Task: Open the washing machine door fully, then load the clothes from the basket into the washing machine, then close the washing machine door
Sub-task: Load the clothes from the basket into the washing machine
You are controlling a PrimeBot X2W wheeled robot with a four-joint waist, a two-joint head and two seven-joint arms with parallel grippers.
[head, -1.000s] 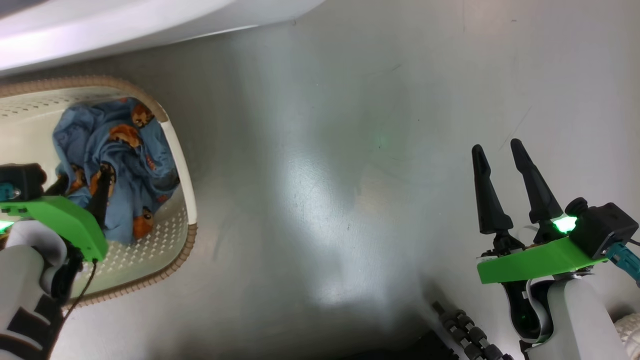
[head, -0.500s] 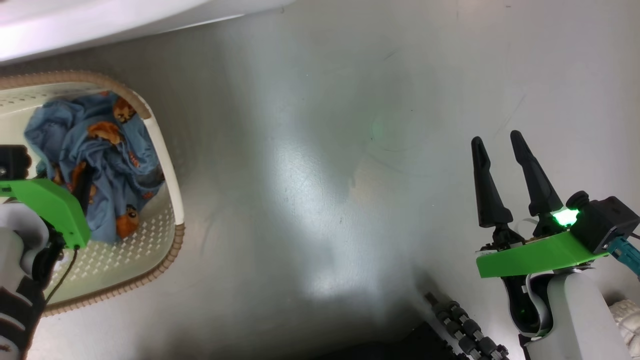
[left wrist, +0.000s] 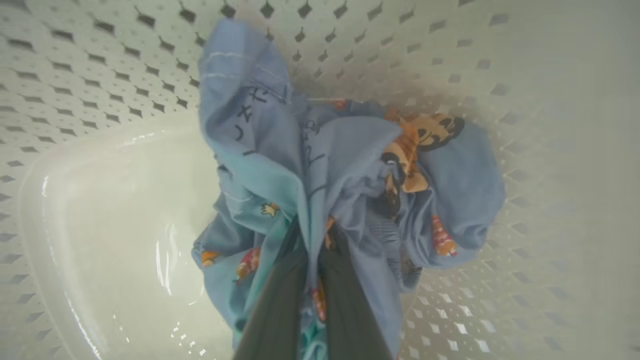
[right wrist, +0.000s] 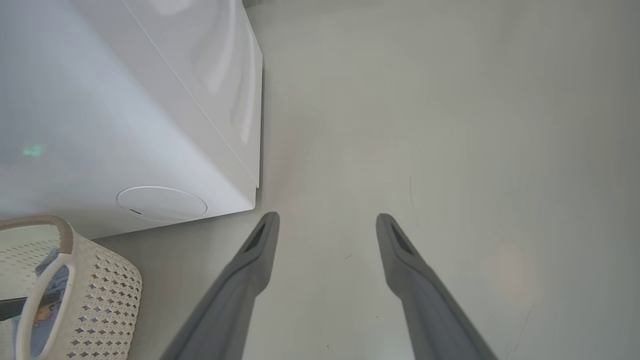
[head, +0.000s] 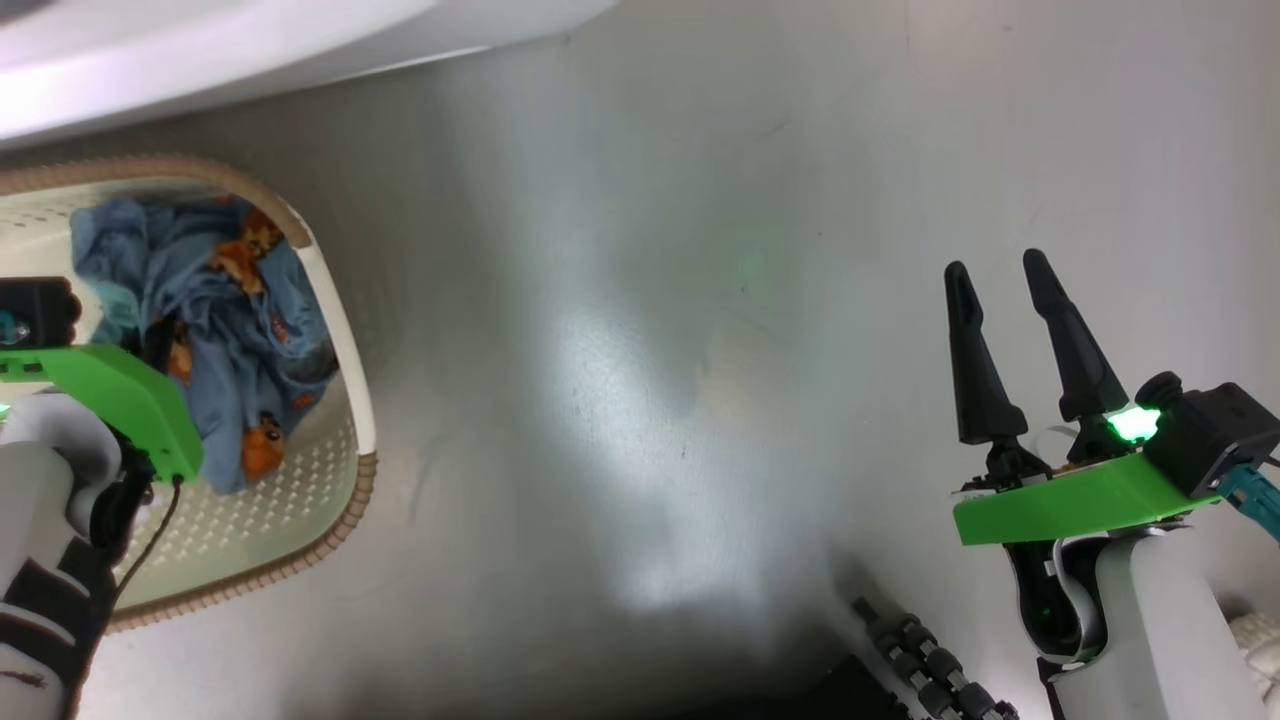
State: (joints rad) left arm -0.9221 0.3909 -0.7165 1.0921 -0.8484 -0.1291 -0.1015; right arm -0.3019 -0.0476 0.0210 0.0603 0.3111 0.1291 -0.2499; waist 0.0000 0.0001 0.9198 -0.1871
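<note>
The left claw [left wrist: 314, 232] reaches down into the basket [head: 345, 300] with its two dark fingers pressed nearly together, pinching a fold of the clothes [left wrist: 350, 165] between them; the light-blue fabric, printed with orange-brown cartoon figures, is drawn up in a bunch around the fingertips, and the rest of it spreads towards the perforated wall; beside the bunch, in the left wrist view, the smooth cream bottom of the basket lies bare; in the head view the basket stands on the floor [head: 650, 300] at the lower left, its brown woven-look rim curving round the blue heap, with the green wrist mount [head: 120, 400] of the left arm over its near side; the washing machine [right wrist: 125, 100] stands just beside the basket, its white front showing the round filter cap [right wrist: 162, 203] low down in the right wrist view; the right claw [head: 994, 262] hangs over bare floor at the lower right of the head view, well apart from the basket, its fingers spread wide with nothing between them; a green light glows at its base.
</note>
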